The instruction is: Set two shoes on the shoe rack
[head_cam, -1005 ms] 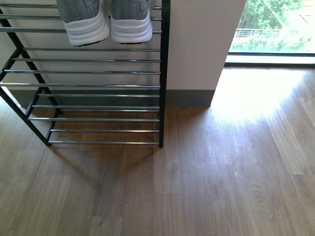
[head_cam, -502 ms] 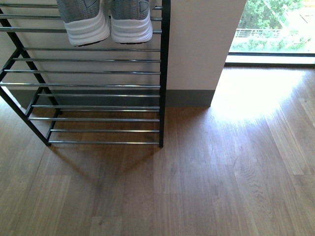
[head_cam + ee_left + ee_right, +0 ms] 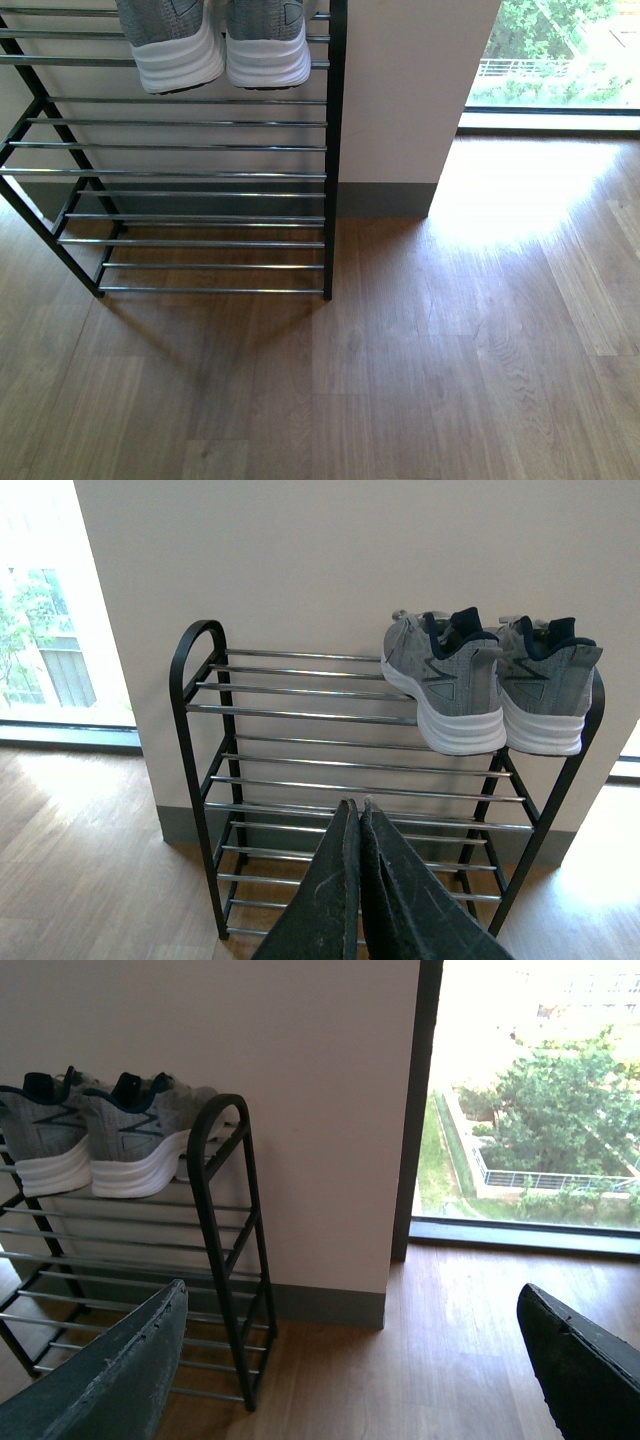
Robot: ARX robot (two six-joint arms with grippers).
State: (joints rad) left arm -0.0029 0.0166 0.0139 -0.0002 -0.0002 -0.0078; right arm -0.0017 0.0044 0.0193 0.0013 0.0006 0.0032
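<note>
Judging both grey sneakers (image 3: pixel 265 45) seated side by side at the right end of the shoe rack's (image 3: pixel 330 150) top shelf, heels toward us, we note the left tool (image 3: pixel 358 810) clenched on nothing and the right tool (image 3: pixel 352 1305) released and empty, and we recommend retreating clear of the bars.

We see a wood plank floor (image 3: pixel 450 380) meeting a plain pale wall (image 3: pixel 410 90) with a grey baseboard (image 3: pixel 385 200). Daylight through a tall window (image 3: pixel 555 50) brightens the boards nearby; green trees (image 3: pixel 560 1110) stand outside.
</note>
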